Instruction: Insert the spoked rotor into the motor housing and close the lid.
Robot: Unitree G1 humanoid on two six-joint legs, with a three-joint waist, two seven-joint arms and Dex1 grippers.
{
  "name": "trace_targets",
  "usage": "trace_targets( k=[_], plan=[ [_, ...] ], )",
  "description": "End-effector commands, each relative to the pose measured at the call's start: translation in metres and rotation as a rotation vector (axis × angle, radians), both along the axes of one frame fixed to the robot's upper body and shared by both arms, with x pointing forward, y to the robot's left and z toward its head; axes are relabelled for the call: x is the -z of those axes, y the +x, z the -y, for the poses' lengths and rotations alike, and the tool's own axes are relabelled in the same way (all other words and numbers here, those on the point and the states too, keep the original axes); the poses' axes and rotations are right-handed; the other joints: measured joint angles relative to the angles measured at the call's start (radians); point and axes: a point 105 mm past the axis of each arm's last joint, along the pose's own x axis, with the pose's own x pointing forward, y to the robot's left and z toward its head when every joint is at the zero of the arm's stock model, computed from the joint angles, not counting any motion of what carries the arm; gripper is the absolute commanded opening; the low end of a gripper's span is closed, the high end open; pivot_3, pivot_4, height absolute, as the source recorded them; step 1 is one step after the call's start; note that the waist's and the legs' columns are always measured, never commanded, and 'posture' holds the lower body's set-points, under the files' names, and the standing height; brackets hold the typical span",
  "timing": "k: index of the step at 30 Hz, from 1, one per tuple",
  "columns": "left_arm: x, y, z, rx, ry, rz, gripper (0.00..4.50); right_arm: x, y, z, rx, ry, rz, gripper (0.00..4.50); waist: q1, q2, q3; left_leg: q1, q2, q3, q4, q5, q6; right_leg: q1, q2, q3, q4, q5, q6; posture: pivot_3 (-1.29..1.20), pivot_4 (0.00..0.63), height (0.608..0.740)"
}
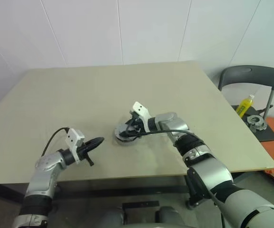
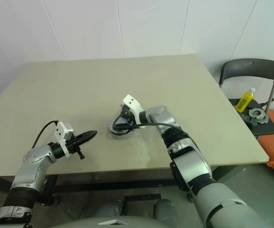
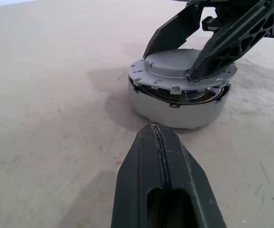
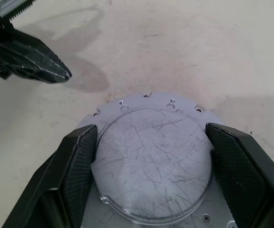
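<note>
Right wrist view: fingers (image 4: 149, 175) straddle the lid (image 4: 151, 159) (scratched).

Lid (image 3: 184, 66) on motor housing (image 3: 180, 111), mid-table (image 1: 80, 95).

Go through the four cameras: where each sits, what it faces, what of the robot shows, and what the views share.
Left eye and right eye: on the head, looking down over the table; both arms show.
Left wrist: low, along the shut left gripper toward the motor housing.
Right wrist: straight down on the lid, between the right gripper fingers.
Shared: lid atop housing, tilted, right fingers at its rim, in both wrist views.
</note>
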Motion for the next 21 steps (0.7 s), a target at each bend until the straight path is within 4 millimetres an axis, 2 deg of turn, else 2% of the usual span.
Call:
trace_targets(
  k=[1, 4, 14, 21],
  plan=[
    [-0.012, 0.002, 0.002, 0.009, 0.002, 0.046, 0.00, -0.002, 0.007, 0.005, 0.009, -0.058, 0.069, 3.27, -0.001, 0.000, 0.000, 0.000, 0.000, 0.000, 0.000, 0.000, 0.000, 0.000, 0.000, 0.000, 0.000, 0.000, 0.000, 0.00, 0.000, 0.740],
    [-0.012, 0.002, 0.001, 0.010, 0.003, 0.044, 0.00, 0.005, 0.006, 0.007, -0.006, -0.116, 0.112, 3.27, -0.002, 0.000, 0.000, 0.000, 0.000, 0.001, 0.000, 0.000, 0.000, 0.000, 0.000, 0.000, 0.000, 0.000, 0.000, 0.00, 0.000, 0.740],
    [-0.013, 0.002, 0.003, 0.013, -0.002, 0.042, 0.00, 0.004, 0.007, 0.001, -0.018, -0.131, 0.177, 3.27, -0.004, 0.000, 0.000, 0.000, 0.000, 0.000, 0.001, 0.000, 0.000, 0.000, 0.001, 0.000, 0.001, 0.000, 0.000, 0.00, 0.000, 0.740],
    [-0.013, 0.001, 0.003, 0.014, 0.000, 0.039, 0.00, 0.018, 0.000, 0.007, -0.057, -0.176, 0.168, 3.27, -0.003, 0.000, 0.000, 0.001, 0.001, 0.000, 0.001, 0.000, 0.000, 0.000, 0.001, 0.000, 0.001, 0.000, 0.000, 0.00, 0.000, 0.740]
  ],
)
